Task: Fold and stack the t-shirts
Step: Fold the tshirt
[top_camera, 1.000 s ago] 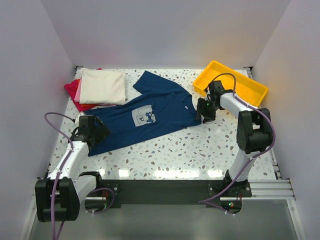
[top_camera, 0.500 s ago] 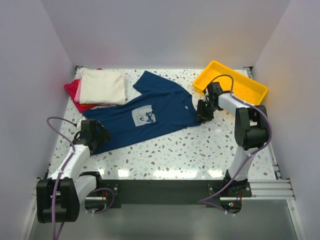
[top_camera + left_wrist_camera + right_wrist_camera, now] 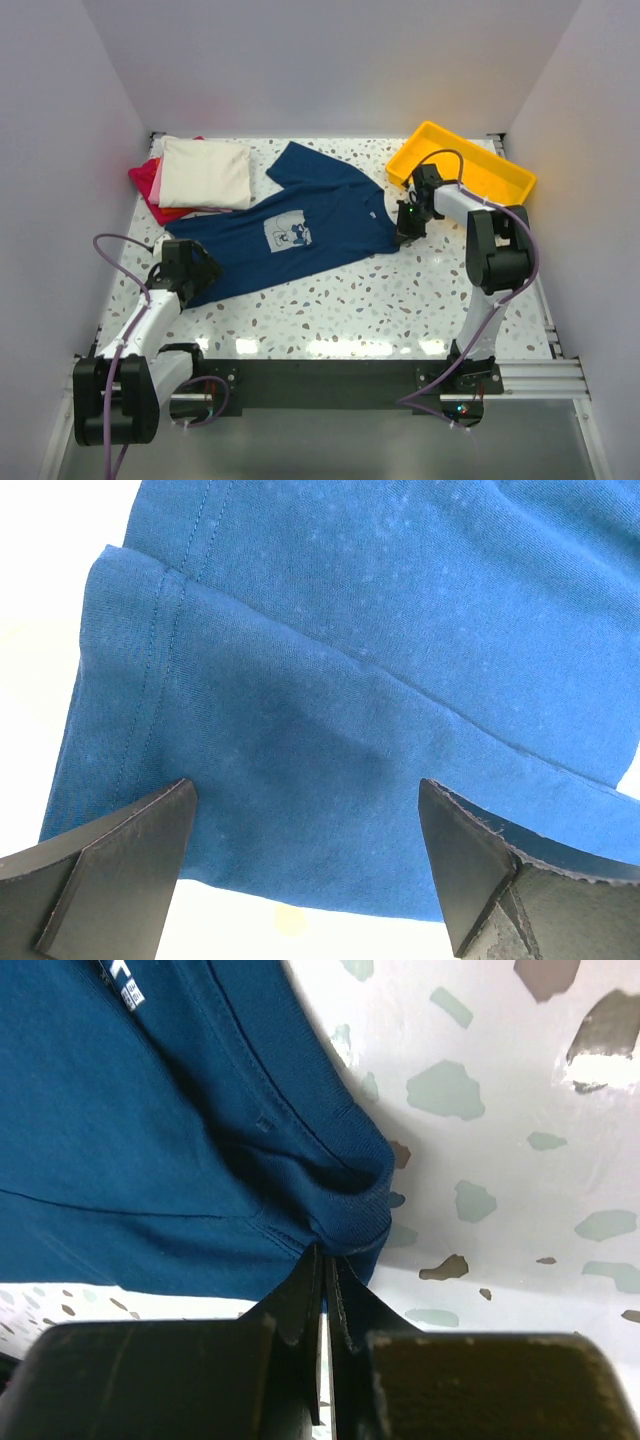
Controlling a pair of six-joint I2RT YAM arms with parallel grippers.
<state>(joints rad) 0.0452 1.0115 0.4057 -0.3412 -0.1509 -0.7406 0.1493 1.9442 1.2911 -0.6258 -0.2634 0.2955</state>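
A navy blue t-shirt with a pale square chest print lies spread flat across the middle of the table. My right gripper is shut on its collar edge at the shirt's right side. At the shirt's lower left corner my left gripper stands open, one finger on each side above the hem, touching nothing. A folded cream t-shirt lies on pink and red folded ones at the back left.
A yellow plastic tray stands at the back right, just behind my right arm. The speckled table top runs to white walls on three sides. A dark rail lies along the near edge.
My right gripper has moved slightly down and shut on the navy shirt's collar edge. My left gripper slid a little toward the shirt's corner, then held still, open.
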